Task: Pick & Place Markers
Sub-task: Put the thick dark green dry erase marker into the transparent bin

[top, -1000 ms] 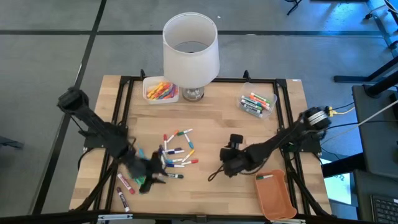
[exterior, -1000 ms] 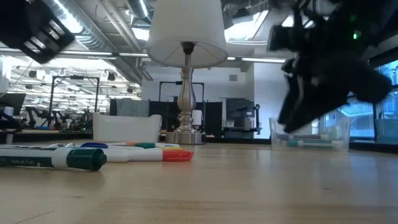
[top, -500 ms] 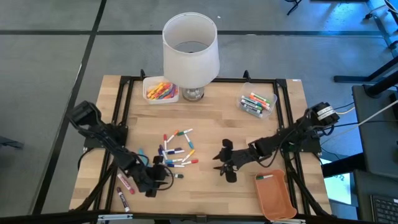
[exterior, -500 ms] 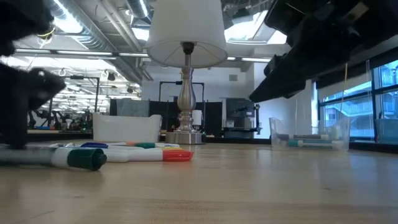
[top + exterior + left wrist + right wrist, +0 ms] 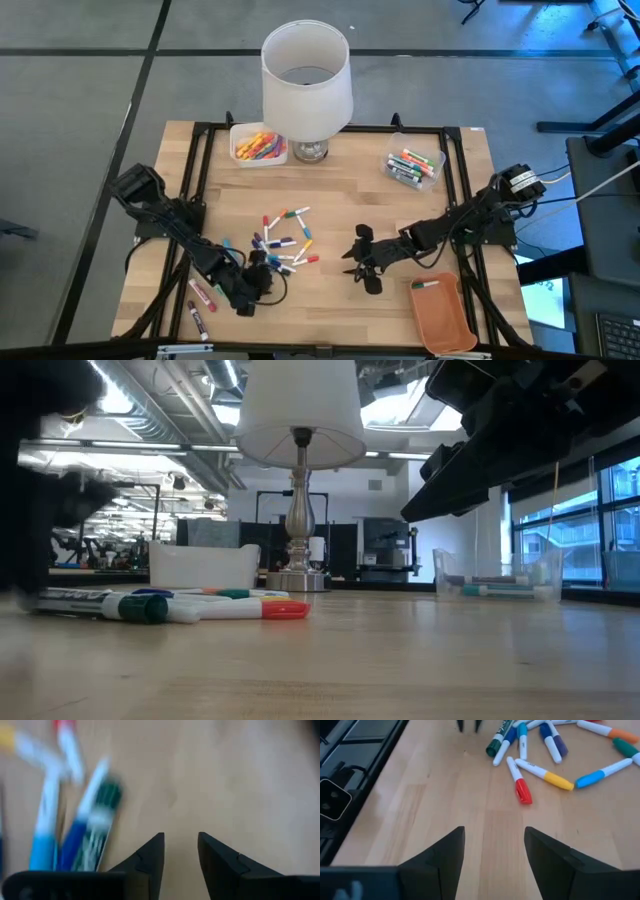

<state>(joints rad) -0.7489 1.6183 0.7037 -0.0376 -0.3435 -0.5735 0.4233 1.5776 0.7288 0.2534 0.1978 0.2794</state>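
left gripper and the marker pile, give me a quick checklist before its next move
1. Left gripper down at the near edge of the marker pile: ok.
2. Left fingers apart with bare wood between them, nothing held: ok.
3. Green-capped marker lined up between the fingers: not ok, it lies off to one side.
4. Right gripper open, empty and clear of the pile: ok.
5. Orange tray has room; one marker lies in it: ok.
6. Which marker is targeted: cannot tell.
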